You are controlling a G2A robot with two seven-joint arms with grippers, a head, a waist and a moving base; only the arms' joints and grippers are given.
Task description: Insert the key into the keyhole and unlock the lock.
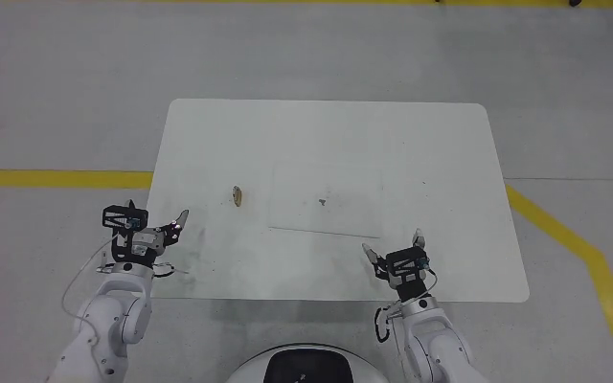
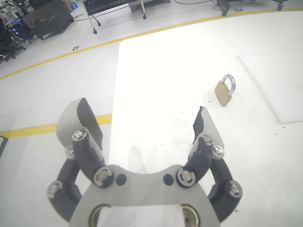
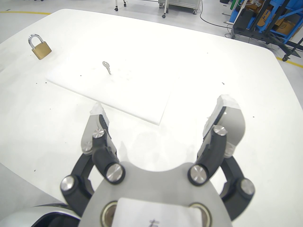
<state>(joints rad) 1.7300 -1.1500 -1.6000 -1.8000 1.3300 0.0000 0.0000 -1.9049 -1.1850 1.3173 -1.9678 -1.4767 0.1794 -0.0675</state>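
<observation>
A small brass padlock (image 1: 238,196) with a silver shackle lies on the white table (image 1: 431,144), left of centre; it also appears as the padlock (image 2: 224,91) and the padlock (image 3: 40,46). A small silver key (image 1: 323,201) rests on a thin white mat (image 1: 359,215) in the middle, seen too as the key (image 3: 107,67). My left gripper (image 1: 155,218) hovers open at the table's near left edge, well short of the padlock, the same gripper (image 2: 142,116) holding nothing. My right gripper (image 1: 394,245) is open near the front edge, the same gripper (image 3: 161,107) empty, short of the mat.
The white mat (image 3: 118,90) is a slightly raised sheet with a low edge. Yellow floor tape (image 1: 67,178) runs past the table's left and right sides. Carts, racks and chairs stand far off in the room behind.
</observation>
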